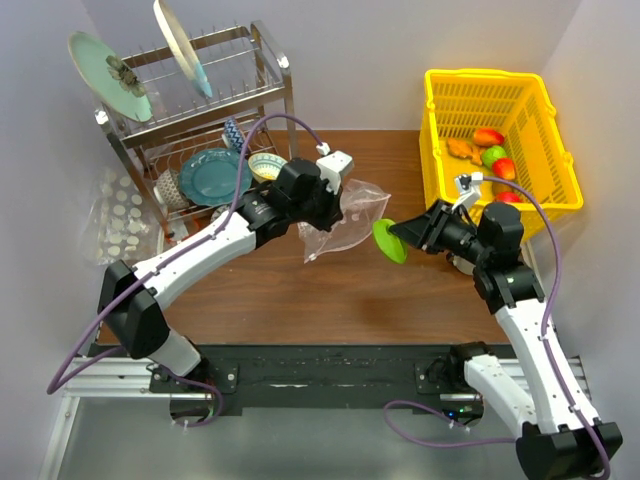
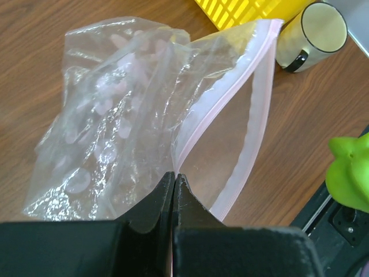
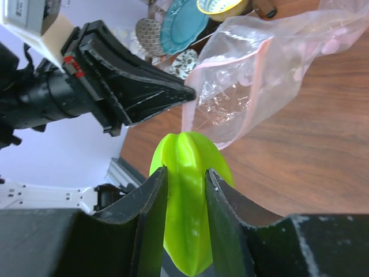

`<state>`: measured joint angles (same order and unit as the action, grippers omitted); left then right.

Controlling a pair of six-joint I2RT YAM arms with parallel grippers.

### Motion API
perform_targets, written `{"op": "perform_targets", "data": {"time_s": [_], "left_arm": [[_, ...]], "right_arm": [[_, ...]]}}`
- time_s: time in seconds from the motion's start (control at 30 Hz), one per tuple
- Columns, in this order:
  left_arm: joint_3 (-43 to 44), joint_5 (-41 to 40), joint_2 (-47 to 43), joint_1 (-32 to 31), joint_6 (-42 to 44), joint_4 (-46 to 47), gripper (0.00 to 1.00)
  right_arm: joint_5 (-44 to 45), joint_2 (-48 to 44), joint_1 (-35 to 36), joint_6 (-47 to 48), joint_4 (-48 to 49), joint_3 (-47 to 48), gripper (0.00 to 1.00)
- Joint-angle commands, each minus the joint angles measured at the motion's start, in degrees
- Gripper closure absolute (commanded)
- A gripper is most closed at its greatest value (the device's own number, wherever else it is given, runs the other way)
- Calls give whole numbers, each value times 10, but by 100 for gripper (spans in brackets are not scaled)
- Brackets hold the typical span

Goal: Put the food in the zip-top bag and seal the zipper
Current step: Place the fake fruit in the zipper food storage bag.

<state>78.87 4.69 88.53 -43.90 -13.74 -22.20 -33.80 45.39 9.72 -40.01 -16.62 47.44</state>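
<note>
The zip-top bag (image 1: 345,220) hangs open over the middle of the table, crinkly and clear, its pink zipper (image 2: 230,104) gaping. My left gripper (image 2: 174,176) is shut on the bag's mouth edge and holds it up. My right gripper (image 3: 185,173) is shut on a green toy star fruit (image 3: 190,190), held just right of the bag's mouth (image 1: 388,240). More food, red, green and orange (image 1: 492,155), lies in the yellow basket (image 1: 500,90). The bag also shows in the right wrist view (image 3: 259,75).
A metal dish rack (image 1: 200,110) with plates and bowls stands at the back left. A clear bag of white discs (image 1: 120,215) lies left of it. A mug (image 2: 314,32) stands by the basket.
</note>
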Motion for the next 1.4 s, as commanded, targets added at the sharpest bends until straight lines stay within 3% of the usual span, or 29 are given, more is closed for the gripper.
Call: {"op": "perform_targets", "data": {"time_s": [0.0, 0.43, 0.57, 0.8, 1.07, 1.13, 1.17, 1.2, 1.27, 1.37], "left_arm": [[10, 25, -1, -4, -19, 19, 100], [-4, 82, -25, -15, -36, 43, 100], [-21, 105, -41, -18, -51, 61, 100], [-49, 152, -69, -18, -105, 99, 100], [-71, 194, -71, -18, -161, 161, 100], [-77, 200, -69, -18, -171, 178, 100], [-78, 201, -66, -18, -173, 182, 100], [-77, 203, -64, -19, -175, 184, 100], [-73, 201, -58, -19, -175, 186, 100], [-64, 189, -57, -18, -164, 176, 100]], "right_arm": [[-19, -7, 14, -24, 33, -2, 65], [36, 94, 67, -67, 163, -41, 66], [81, 123, 73, -53, 142, -31, 66], [185, 118, 73, -88, 149, -50, 67], [225, 107, 77, -169, 243, -80, 67], [223, 117, 86, -165, 242, -70, 61], [220, 123, 90, -161, 237, -65, 33], [215, 136, 100, -145, 230, -46, 21], [216, 145, 115, -119, 172, -17, 13], [240, 125, 119, -79, 112, 14, 12]]}}
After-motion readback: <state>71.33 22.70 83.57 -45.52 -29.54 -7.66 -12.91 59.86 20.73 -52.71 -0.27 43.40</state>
